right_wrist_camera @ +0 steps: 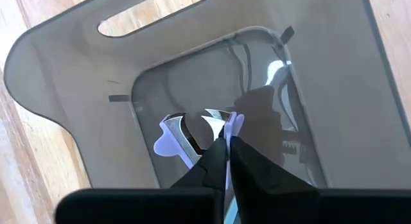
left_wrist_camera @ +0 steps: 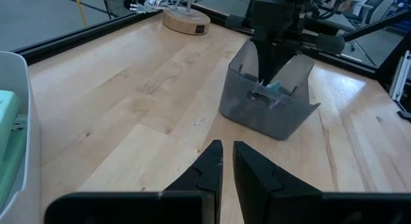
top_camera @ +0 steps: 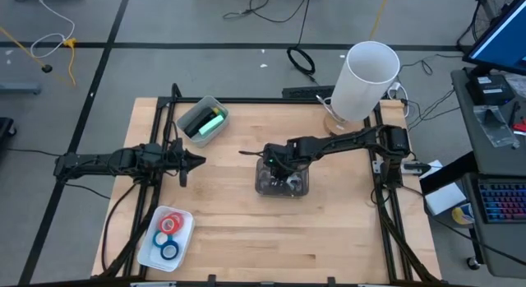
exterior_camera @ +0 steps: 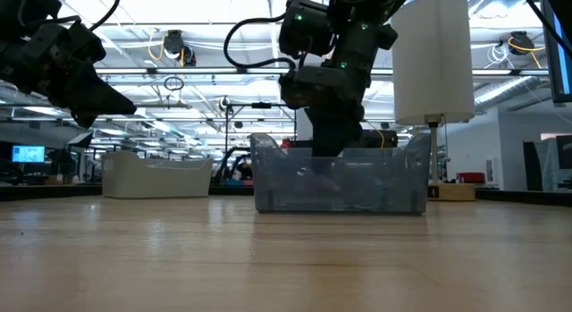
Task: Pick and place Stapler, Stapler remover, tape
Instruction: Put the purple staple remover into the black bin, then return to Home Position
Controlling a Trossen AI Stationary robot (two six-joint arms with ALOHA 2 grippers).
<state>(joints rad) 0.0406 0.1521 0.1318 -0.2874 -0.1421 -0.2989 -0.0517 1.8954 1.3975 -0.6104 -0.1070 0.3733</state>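
Staple remover (right_wrist_camera: 183,135) sits in the grey bin (top_camera: 283,185) at mid-table: light, stiff, slick metal claws with lilac wings. I'd pinch it by a wing. My right gripper (right_wrist_camera: 226,144) reaches straight down inside, jaws closed, seemingly on that wing. Left gripper (left_wrist_camera: 226,161) hovers well apart, jaws nearly together, holding nothing.

Stapler (left_wrist_camera: 8,144) cut off by left wrist view edge; right end effector (exterior_camera: 335,142) tips hidden behind bin wall (exterior_camera: 340,191) in low view.
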